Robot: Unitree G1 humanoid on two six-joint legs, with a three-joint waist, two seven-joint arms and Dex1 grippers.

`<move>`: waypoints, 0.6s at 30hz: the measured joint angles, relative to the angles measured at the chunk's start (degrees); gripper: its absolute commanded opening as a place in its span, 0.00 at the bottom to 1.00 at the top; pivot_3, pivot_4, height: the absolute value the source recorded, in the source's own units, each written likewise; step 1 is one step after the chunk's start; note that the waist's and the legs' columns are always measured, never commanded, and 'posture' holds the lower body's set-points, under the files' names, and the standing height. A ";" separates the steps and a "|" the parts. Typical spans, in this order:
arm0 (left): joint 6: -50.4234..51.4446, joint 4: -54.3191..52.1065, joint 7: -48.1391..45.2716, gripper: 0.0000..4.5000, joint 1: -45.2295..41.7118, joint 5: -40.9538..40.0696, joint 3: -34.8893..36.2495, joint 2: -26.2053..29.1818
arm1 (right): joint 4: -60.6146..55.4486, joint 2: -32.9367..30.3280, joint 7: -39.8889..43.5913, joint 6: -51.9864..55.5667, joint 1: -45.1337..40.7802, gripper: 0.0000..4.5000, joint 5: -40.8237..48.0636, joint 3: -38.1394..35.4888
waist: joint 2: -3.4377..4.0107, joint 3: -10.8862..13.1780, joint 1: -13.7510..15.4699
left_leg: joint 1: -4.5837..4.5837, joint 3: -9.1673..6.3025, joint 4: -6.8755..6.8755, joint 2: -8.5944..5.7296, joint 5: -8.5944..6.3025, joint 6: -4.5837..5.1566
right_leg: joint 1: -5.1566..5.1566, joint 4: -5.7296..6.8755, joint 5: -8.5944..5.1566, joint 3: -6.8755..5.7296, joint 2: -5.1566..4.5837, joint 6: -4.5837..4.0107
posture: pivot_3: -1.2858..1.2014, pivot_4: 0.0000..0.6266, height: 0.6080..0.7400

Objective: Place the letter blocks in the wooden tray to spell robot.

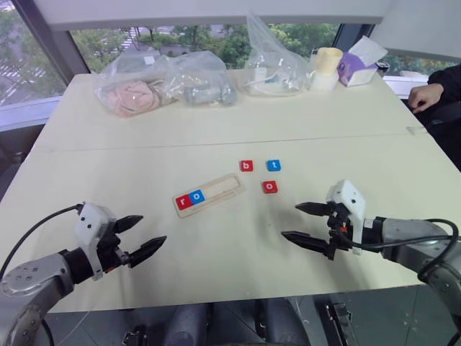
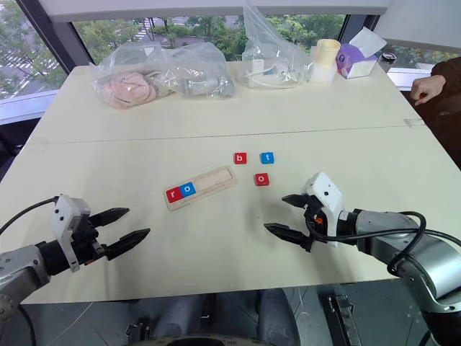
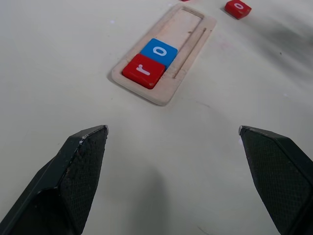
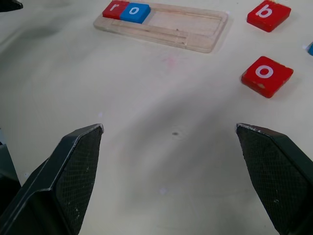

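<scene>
Letter blocks are the subject, but the largest thing is the pale table [image 1: 216, 252], on which everything is laid within reach of both arms. Near its middle the wooden tray [image 1: 216, 189] is set at a slant, a long pale strip with rounded corners and a shallow groove; 2 of its places are filled at the left end, by the red r block [image 1: 183, 202] and, touching it, the blue o block [image 1: 197, 196], presumably so that the word is built in reading order. 3 blocks are left loose just right of the tray, probably staged for the right arm: the red b block [image 1: 246, 166], the blue t block [image 1: 273, 165] and the red o block [image 1: 269, 187]. The left gripper [image 1: 142, 236] and right gripper [image 1: 302, 221] are held above the near table, fingers spread wide and empty.
</scene>
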 measured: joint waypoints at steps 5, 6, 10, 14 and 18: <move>-0.34 0.75 0.16 1.00 -0.34 1.09 0.05 0.18 | 1.04 3.23 -1.13 0.19 -2.14 0.99 0.03 0.02 | -0.06 -0.04 -0.02 | 0.01 0.00 0.00 0.00 0.00 0.00 | 0.00 0.04 0.01 0.00 0.03 0.00 | 0.52 0.24 1.00; -0.44 0.77 0.19 1.00 -0.37 1.56 0.08 0.55 | 1.13 3.53 -1.33 0.54 -2.14 0.99 0.21 0.01 | -0.05 -0.04 -0.01 | 0.01 0.00 0.00 0.00 0.00 0.00 | 0.00 0.04 0.01 0.00 0.03 0.00 | 0.52 0.24 1.00; -1.95 3.18 -0.03 1.00 -3.36 3.77 0.58 3.05 | 2.03 3.08 -1.21 1.57 -3.73 0.99 -0.02 0.02 | -0.06 -0.03 0.09 | 0.02 -0.01 0.08 0.00 0.01 0.01 | 0.01 0.09 0.01 -0.02 0.06 0.00 | 0.52 0.24 1.00; -2.92 7.56 -1.95 1.00 -9.61 5.11 -0.57 5.62 | 2.07 2.43 -0.35 3.34 -6.17 0.99 0.54 0.39 | -0.05 -0.04 0.01 | 0.06 -0.01 0.09 0.01 0.01 0.01 | 0.04 0.13 0.01 -0.01 0.06 0.00 | 0.52 0.24 1.00; -6.63 16.04 -5.57 1.00 -18.99 9.51 -8.01 7.02 | -1.11 3.81 -0.78 5.66 -9.65 0.99 2.59 3.44 | -0.02 -0.06 0.07 | 0.07 0.04 0.11 0.02 0.01 0.01 | 0.05 0.19 0.03 -0.02 0.09 0.03 | 0.52 0.24 1.00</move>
